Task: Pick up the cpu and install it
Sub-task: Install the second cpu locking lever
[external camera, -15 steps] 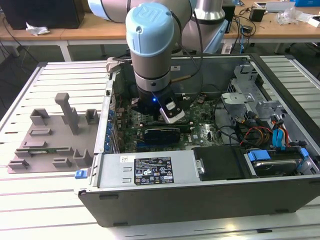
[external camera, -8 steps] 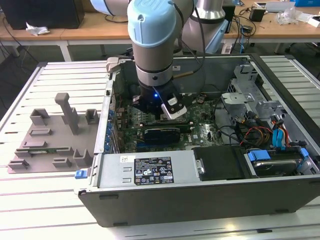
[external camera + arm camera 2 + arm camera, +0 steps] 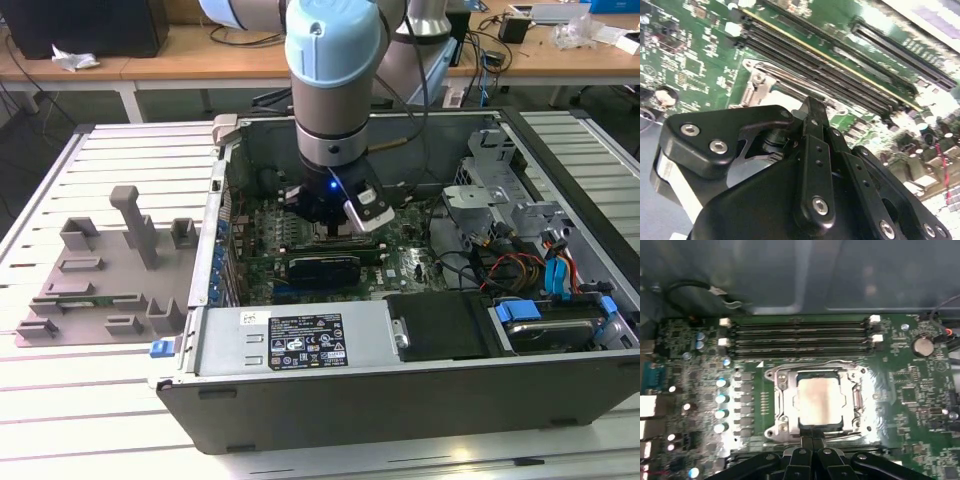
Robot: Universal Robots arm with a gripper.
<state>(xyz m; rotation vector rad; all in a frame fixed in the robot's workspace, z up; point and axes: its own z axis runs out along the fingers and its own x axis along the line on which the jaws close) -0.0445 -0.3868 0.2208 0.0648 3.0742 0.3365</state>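
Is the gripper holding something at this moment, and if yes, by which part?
It cannot be told. In the first wrist view the cpu lies in the motherboard socket, with the gripper at its near edge; any contact is hidden.

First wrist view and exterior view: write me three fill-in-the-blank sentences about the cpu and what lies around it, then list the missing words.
1. The cpu lies flat in the metal-framed ____ on the green motherboard.
2. The gripper hangs inside the open computer ____.
3. The grey moulded tray lies on the slatted table, ____ the case.

Missing words: socket; case; outside
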